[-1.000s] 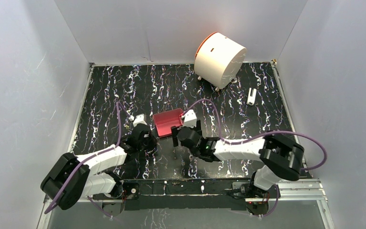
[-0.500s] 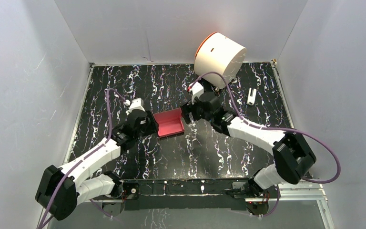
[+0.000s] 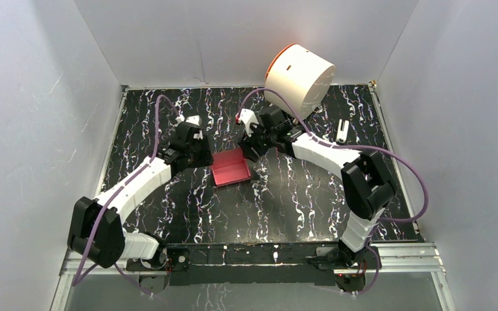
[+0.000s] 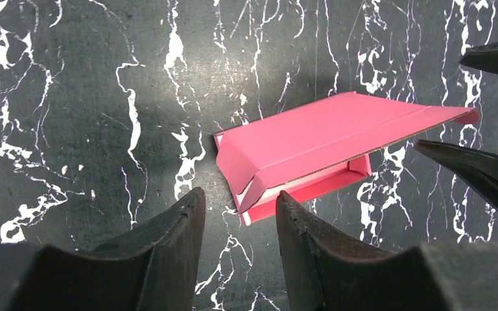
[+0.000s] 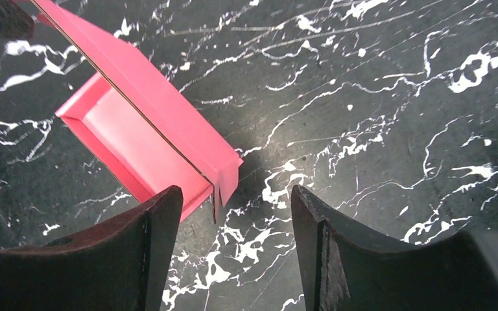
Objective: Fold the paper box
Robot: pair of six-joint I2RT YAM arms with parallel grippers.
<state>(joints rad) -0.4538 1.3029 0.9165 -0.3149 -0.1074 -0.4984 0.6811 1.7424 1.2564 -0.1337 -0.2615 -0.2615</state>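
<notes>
The black white-veined bench (image 3: 298,194) carries a large white cylinder with an orange rim (image 3: 301,81), tipped on its side at the far edge, just behind the right wrist. The left arm (image 3: 136,188) and right arm (image 3: 327,155) reach inward from either side. Both sets of jaws stand apart and hold nothing, each just beside one end of the paper box (image 3: 231,167). The box lies mid-bench between them, a shallow pink-red tray with its lid flap raised at a slant. A small white piece (image 3: 342,131) lies well apart, far right.
</notes>
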